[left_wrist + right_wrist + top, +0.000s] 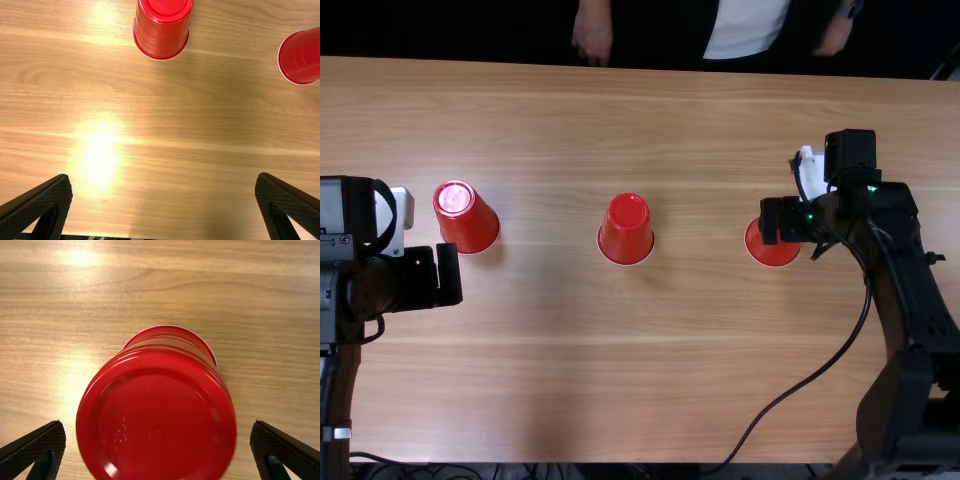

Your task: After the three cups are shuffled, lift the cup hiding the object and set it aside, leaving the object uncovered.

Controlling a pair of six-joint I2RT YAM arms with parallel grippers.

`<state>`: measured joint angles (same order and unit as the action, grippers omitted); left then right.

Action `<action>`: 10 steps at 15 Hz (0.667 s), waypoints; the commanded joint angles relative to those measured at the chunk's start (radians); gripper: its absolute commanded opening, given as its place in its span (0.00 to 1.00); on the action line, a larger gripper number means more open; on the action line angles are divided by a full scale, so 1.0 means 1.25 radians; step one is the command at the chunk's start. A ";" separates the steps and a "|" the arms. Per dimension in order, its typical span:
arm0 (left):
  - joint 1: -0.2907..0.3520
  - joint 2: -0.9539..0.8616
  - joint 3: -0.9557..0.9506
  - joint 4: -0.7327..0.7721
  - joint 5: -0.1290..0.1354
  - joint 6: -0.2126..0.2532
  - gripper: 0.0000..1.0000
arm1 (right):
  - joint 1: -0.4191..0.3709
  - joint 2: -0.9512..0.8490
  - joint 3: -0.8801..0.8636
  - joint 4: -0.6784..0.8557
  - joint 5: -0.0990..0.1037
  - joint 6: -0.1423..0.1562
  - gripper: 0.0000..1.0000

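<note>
- Light brown wooden tabletop [640,380], grain running side to side, glare patches on it in both wrist views.
- Three red plastic cups stand in a row across it, all upside down, rims on the wood.
- Middle cup [626,230]: the landmark, roughly centred in the row, nothing touching it.
- Left cup [465,218]: well to the left of the middle cup, its base catching the light.
- Right cup [770,255]: well to the right of the middle cup, partly under the right arm's wrist.
- Right gripper [157,423]: right of the middle cup, above the right cup; jaws released, one on each side of the upturned base, a sliver of wood showing between each jaw and the cup.
- Left gripper [162,180]: far left of the middle cup, just near-side of the left cup; jaws spread wide, grasping nothing, bare wood between them.
</note>
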<state>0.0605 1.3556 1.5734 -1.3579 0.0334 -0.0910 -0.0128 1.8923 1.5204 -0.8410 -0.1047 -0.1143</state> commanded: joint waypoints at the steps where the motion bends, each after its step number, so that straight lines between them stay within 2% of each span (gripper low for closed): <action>1: -0.003 0.010 -0.001 0.002 -0.002 0.004 1.00 | 0.020 0.019 0.016 0.002 -0.008 -0.004 1.00; 3: -0.003 0.010 -0.012 0.002 -0.002 0.004 1.00 | 0.026 0.021 0.013 0.003 -0.006 -0.006 0.99; 5: -0.003 0.010 -0.012 0.002 -0.002 0.002 1.00 | 0.029 0.030 -0.001 0.033 -0.005 -0.006 0.84; 7: -0.003 0.010 -0.012 0.002 -0.002 0.004 1.00 | 0.040 0.036 -0.020 0.081 -0.003 -0.004 0.62; 10: -0.003 0.010 -0.012 0.002 0.000 0.002 1.00 | 0.040 0.036 -0.027 0.095 0.000 -0.003 0.42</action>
<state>0.0605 1.3556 1.5707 -1.3563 0.0338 -0.0910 0.0242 1.9175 1.5028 -0.7250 -0.1047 -0.1181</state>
